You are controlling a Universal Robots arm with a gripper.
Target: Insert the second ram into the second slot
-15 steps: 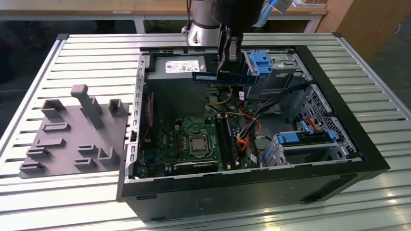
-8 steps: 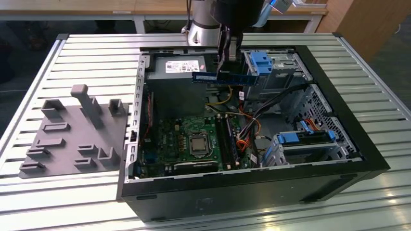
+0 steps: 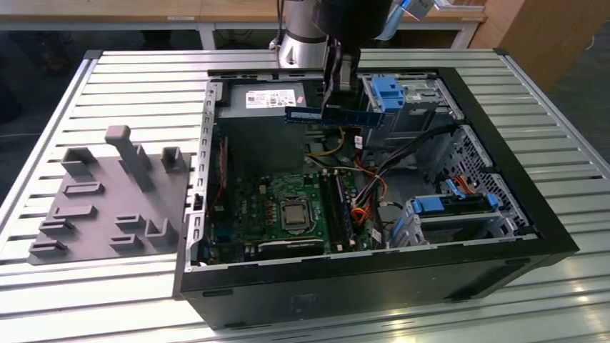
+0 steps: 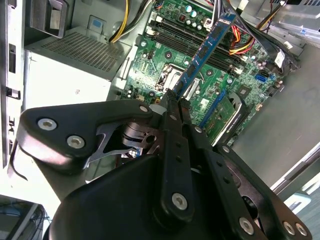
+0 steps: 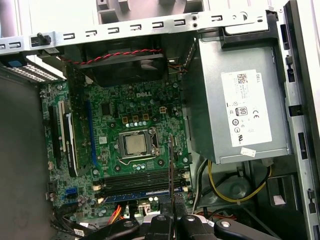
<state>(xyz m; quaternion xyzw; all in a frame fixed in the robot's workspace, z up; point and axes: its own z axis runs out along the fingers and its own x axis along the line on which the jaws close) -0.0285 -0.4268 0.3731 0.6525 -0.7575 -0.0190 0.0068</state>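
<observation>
The second ram (image 3: 329, 114) is a thin dark-blue strip with a small white label, held level above the open computer case (image 3: 496, 186), over its rear half. My gripper (image 3: 333, 100) is shut on it from above. In the second wrist view the ram (image 4: 207, 47) sticks out from my gripper (image 4: 172, 102) over the green motherboard. In the first wrist view the ram (image 5: 172, 165) shows edge-on, hanging over the black memory slots (image 5: 135, 179) beside the processor socket (image 5: 136, 144). A blue strip (image 5: 135, 192) sits in one slot. These slots (image 3: 336, 207) lie well below the ram.
A grey power supply (image 3: 259, 100) stands close to the exterior view's left of the ram. Bright-blue drive-bay clips (image 3: 386, 94) and metal cages are on its other side. Orange and black cables (image 3: 370, 187) run beside the slots. A grey fixture plate (image 3: 110, 204) lies outside the case.
</observation>
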